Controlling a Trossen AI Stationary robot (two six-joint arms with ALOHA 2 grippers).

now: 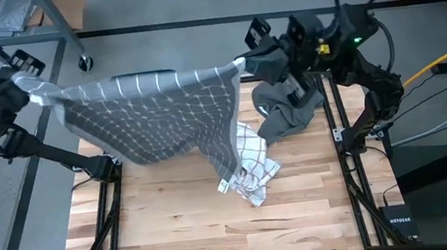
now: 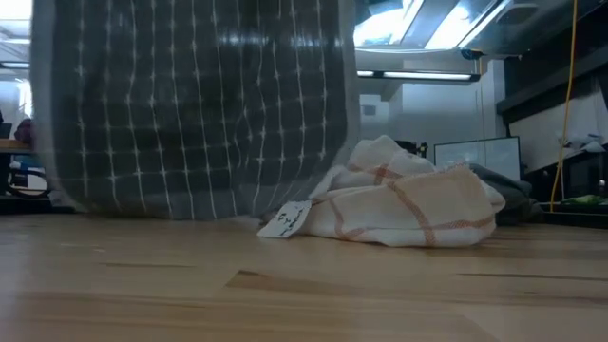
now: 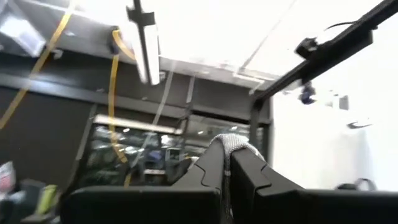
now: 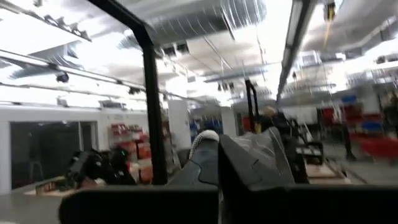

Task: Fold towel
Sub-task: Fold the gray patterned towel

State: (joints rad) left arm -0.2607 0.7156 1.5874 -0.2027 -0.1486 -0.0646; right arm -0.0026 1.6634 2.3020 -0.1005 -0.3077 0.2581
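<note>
Two tools (image 1: 24, 84) (image 1: 243, 61), towel (image 1: 154, 116) stretched left-right

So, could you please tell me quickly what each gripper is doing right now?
Left gripper: shut on one top corner of the grey towel, held above the table.
Right gripper: shut on the other top corner.

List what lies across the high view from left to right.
left gripper → grey grid towel held up between the arms → white checked towel on the table → dark grey cloth → right arm's base.
</note>
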